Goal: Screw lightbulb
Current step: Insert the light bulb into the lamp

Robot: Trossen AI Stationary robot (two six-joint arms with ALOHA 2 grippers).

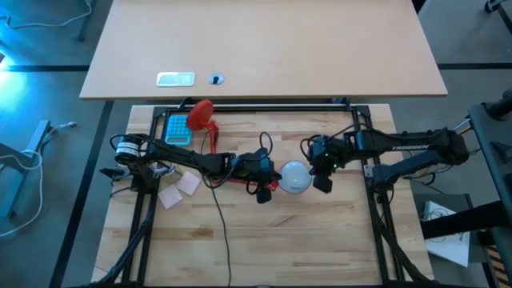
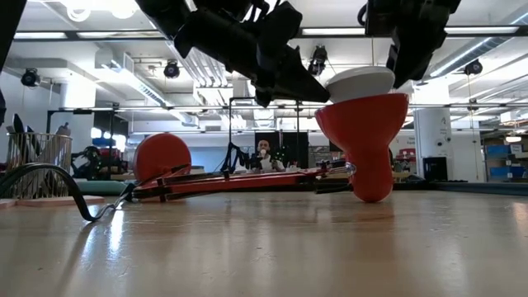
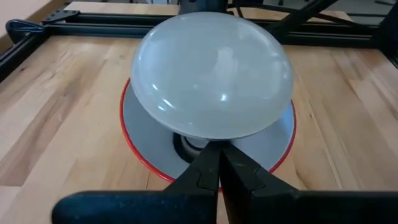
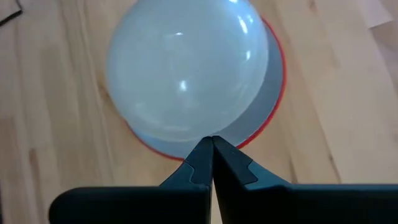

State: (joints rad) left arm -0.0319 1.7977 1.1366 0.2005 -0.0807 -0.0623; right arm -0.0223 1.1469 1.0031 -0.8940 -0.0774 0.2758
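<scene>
The white lightbulb (image 1: 294, 176) sits base down in the red lamp shade (image 2: 364, 140), whose mouth faces up; its dome rises above the red rim (image 3: 134, 149) and leans a little. The shade's narrow end rests on the table. My left gripper (image 1: 264, 189) is shut, its tips (image 3: 219, 163) at the bulb's left side, over the shade's white inside. My right gripper (image 1: 323, 178) is shut, its tips (image 4: 211, 149) at the bulb's right side, by the rim. In the low view the left gripper (image 2: 318, 87) and the right gripper (image 2: 404, 70) flank the bulb (image 2: 360, 82). My left gripper's shut fingertips (image 2: 323, 91) reach slanting down from the table's left to the bulb's lower side, just above the shade's rim; I cannot tell whether they touch it. My right gripper's shut fingertips (image 4: 202, 155) point down at the bulb's edge (image 4: 205, 134) from the right; touch cannot be told.
The lamp lies on the table: its round red foot (image 1: 200, 115) at the far left, its red arm (image 2: 239, 181) running to the shade, a black cord (image 1: 218, 216) trailing to the near edge. A blue box (image 1: 178, 130) and paper notes (image 1: 181, 189) lie left. Black frame rails (image 1: 382, 232) border the board.
</scene>
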